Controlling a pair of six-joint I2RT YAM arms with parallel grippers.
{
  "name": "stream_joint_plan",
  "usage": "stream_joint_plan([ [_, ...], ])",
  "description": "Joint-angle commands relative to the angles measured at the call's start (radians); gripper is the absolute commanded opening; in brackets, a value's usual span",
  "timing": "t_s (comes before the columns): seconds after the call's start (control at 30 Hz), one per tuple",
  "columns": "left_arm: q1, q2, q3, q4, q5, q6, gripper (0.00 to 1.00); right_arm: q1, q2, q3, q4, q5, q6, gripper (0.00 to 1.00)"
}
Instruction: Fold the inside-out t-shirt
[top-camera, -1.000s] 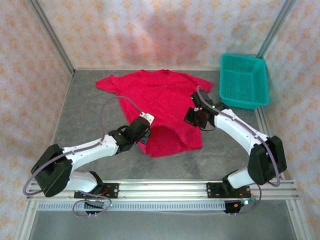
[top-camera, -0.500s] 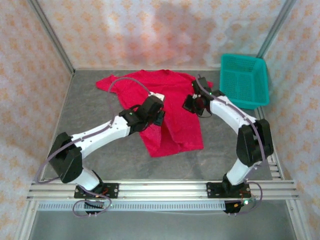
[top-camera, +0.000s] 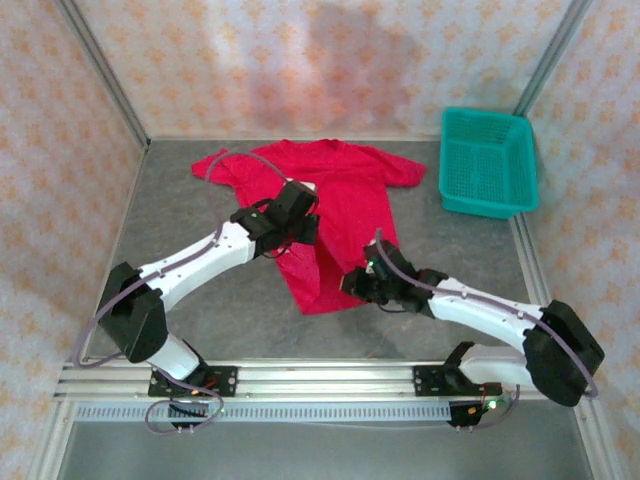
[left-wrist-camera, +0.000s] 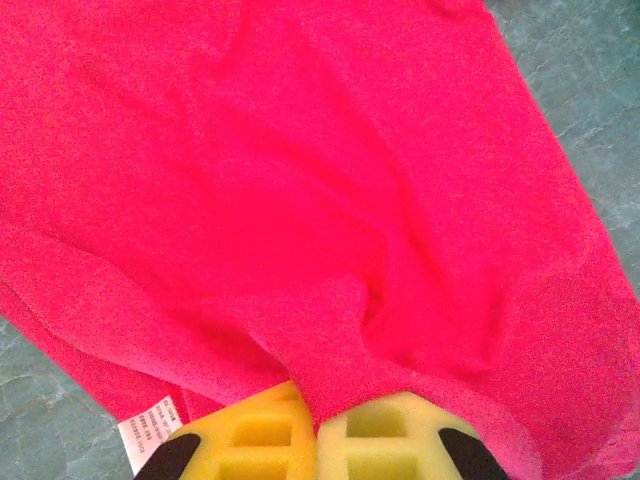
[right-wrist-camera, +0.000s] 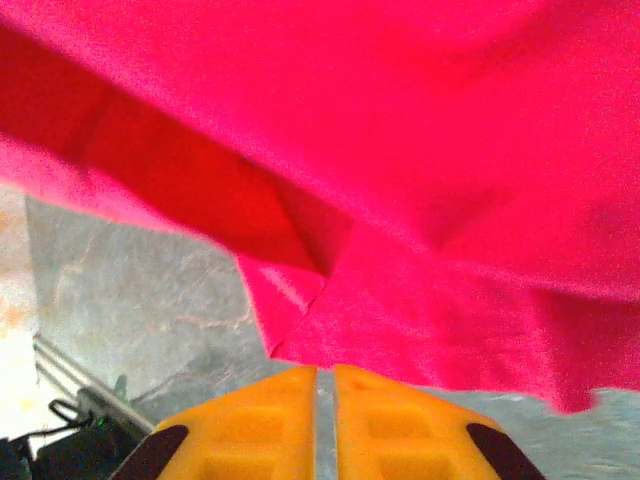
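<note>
The crimson t-shirt (top-camera: 345, 185) lies on the grey table, its lower part folded over into a narrow strip that runs to the near hem. My left gripper (top-camera: 300, 232) is over the shirt's middle, shut on a pinch of red cloth (left-wrist-camera: 330, 340) that rises between its yellow pads (left-wrist-camera: 260, 430). A small white tag (left-wrist-camera: 150, 425) shows at the seam beside them. My right gripper (top-camera: 352, 283) sits low at the near hem; its jaws (right-wrist-camera: 324, 375) stand a narrow slit apart, with bare table showing in the gap. The shirt's folded corner (right-wrist-camera: 300, 300) lies just ahead of them.
A teal mesh basket (top-camera: 488, 160) stands at the back right, apart from the shirt. Bare grey table (top-camera: 180, 250) lies to the left and along the front. Patterned walls close in the back and both sides.
My right arm swung from the shirt's right side down to its near hem, and its jaws parted slightly. My left gripper carried its pinch of cloth farther over the shirt's middle.
</note>
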Motion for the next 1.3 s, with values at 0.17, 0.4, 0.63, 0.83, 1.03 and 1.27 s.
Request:
stream_joint_plan([
  [0.17,0.006,-0.020,0.042,-0.068,0.030,-0.032,0.00,0.071,0.268,0.016,0.321,0.185,0.019,0.20],
  [0.4,0.007,-0.091,0.029,-0.104,0.056,-0.047,0.00,-0.127,0.419,0.199,0.306,0.415,-0.019,0.38],
  [0.63,-0.002,-0.149,-0.051,-0.018,0.156,-0.138,0.00,-0.271,0.449,0.383,0.120,0.597,-0.016,0.65],
  [0.83,-0.024,-0.112,-0.082,0.056,0.203,-0.203,0.00,-0.346,0.461,0.419,0.050,0.610,-0.018,0.67],
  [1.03,-0.024,-0.009,-0.003,0.046,0.210,-0.217,0.00,-0.340,0.394,0.395,-0.063,0.438,-0.066,0.67],
  [1.27,0.003,0.064,0.084,0.021,0.262,-0.232,0.00,-0.173,0.267,0.219,0.017,0.314,0.026,0.63],
])
